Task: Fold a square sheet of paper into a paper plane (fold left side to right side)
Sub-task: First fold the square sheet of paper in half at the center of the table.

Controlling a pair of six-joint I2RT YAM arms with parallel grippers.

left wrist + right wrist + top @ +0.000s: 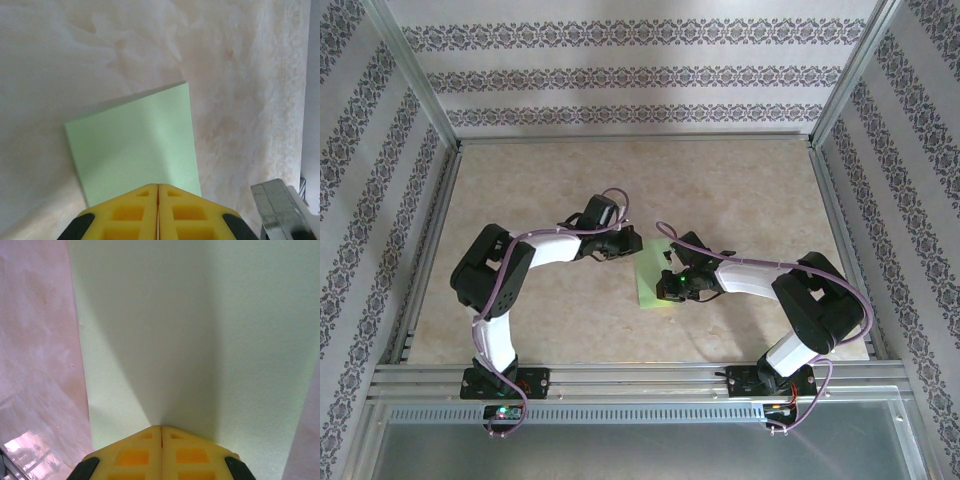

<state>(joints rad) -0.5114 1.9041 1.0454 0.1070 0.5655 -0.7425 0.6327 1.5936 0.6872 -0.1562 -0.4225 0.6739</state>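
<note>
Paper [648, 285] lies near the middle of the table [740, 180], a light green patch between our two grippers. From above we see the left gripper [623, 246] at the paper's far left part. The right gripper [672, 284] is over its right side and covers part of it. Both arms bend inward from their bases at the near edge.

In the left wrist view the left gripper [158, 187] is clenched: its yellow fingers [145, 200] meet along a thin seam with no gap. Their tips sit at the near edge of the paper [135, 147], which spreads away from them as a plain sheet with two far corners in sight. A dark shadow line runs along its far edge. The marbled beige table [240, 75] surrounds it. We cannot tell whether the paper's edge is caught between the fingers or merely lies under them. A grey metal part [280, 207] shows at the lower right.

In the right wrist view the right gripper [161, 429] is clenched as well, its yellow fingers [150, 440] pressed together. The tips touch the paper [210, 330], which covers most of that view, and a soft shadow falls across its left half. Table [35, 340] shows to the left. Here too we cannot tell whether any paper is pinched.
</note>
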